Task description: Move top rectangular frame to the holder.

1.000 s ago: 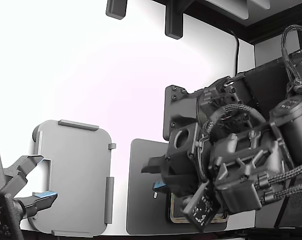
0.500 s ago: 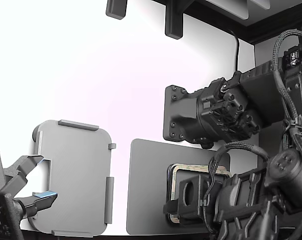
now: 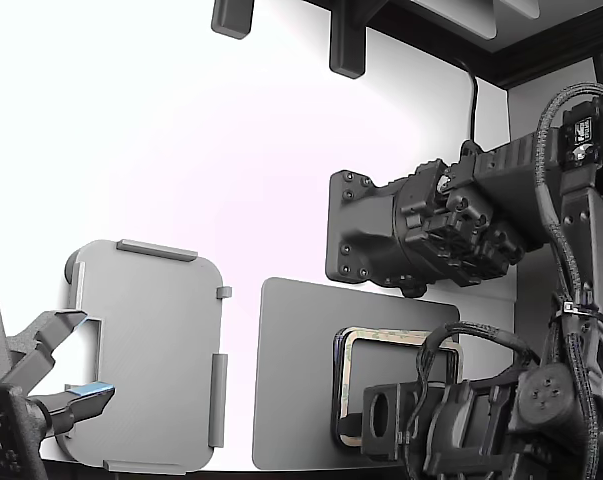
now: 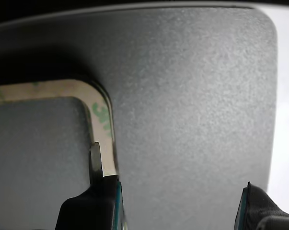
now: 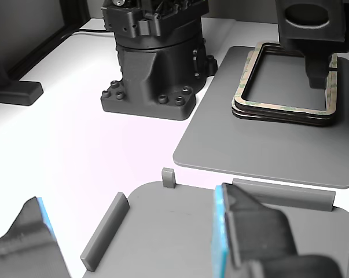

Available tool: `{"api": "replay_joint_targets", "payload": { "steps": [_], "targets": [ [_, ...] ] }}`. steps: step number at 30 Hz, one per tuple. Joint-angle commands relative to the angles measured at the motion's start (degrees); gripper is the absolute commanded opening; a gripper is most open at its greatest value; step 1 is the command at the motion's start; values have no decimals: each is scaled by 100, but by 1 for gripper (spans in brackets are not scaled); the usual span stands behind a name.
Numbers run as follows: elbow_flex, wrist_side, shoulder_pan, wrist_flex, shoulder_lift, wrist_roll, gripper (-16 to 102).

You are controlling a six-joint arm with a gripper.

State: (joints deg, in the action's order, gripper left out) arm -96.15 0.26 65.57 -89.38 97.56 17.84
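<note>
Top rectangular frame (image 4: 102,125) lies on the mat (image 4: 192,105), one tool (image 4: 180,203) fingertip touching it.

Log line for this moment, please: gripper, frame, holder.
gripper: open, one finger on frame edge | top rectangular frame: on stack, dark mat | holder: empty | phase: pre-grasp

White table (image 3: 181,130) w/ holder (image 3: 146,355), grey mat (image 3: 291,380), prob. arm base (image 5: 154,63).

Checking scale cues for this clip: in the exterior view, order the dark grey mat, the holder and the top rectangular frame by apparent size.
1. dark grey mat and holder: look about alike, and the mat is partly hidden by the arm, so unranked.
2. top rectangular frame: clearly smallest, though partly covered.
</note>
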Motion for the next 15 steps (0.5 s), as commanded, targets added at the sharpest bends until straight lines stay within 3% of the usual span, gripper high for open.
{"api": "replay_joint_targets", "payload": {
  "steps": [1,8,15],
  "targets": [
    [-149,-62,-9,281,193,-9,99],
    [-510,-9,105,756,132,-360,95],
    [-642,-220,149,800,44,-431,100]
  ]
}}
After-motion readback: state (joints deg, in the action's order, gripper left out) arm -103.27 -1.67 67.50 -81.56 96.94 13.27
